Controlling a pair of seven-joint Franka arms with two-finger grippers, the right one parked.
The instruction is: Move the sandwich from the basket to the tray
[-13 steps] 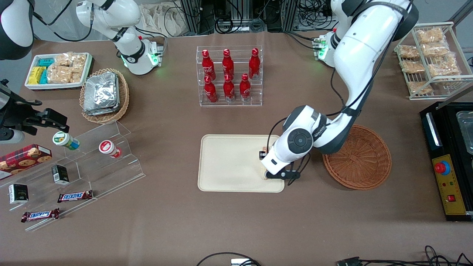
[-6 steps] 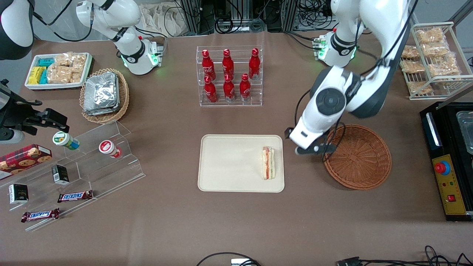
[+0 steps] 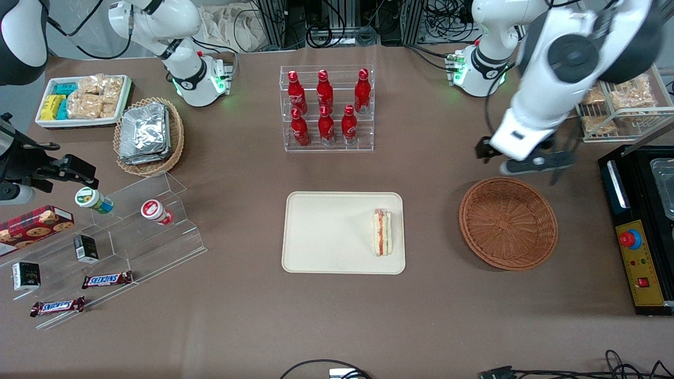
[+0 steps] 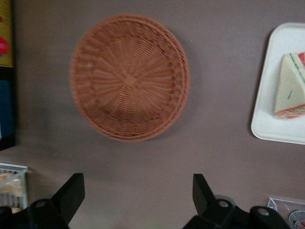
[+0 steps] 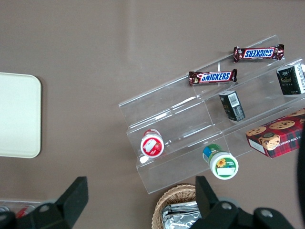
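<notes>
The sandwich (image 3: pixel 383 232) lies on the cream tray (image 3: pixel 326 231), at the tray's end nearest the basket; it also shows in the left wrist view (image 4: pixel 289 93) on the tray (image 4: pixel 269 119). The reddish-brown wicker basket (image 3: pixel 508 223) sits empty beside the tray and shows in the wrist view (image 4: pixel 129 76). My left gripper (image 3: pixel 518 160) hangs high above the table, just farther from the front camera than the basket. It is open and empty, with its fingers (image 4: pixel 71 191) spread wide over bare tablecloth.
A clear rack of red bottles (image 3: pixel 326 108) stands farther back than the tray. A wire rack of snack packets (image 3: pixel 616 84) and a black control box (image 3: pixel 640 231) are at the working arm's end. Clear stepped shelves (image 3: pixel 131 231) with snacks lie toward the parked arm's end.
My left gripper let go of the sandwich on the tray, then rose and swung away past the basket toward the working arm's end. The sandwich stays on the tray.
</notes>
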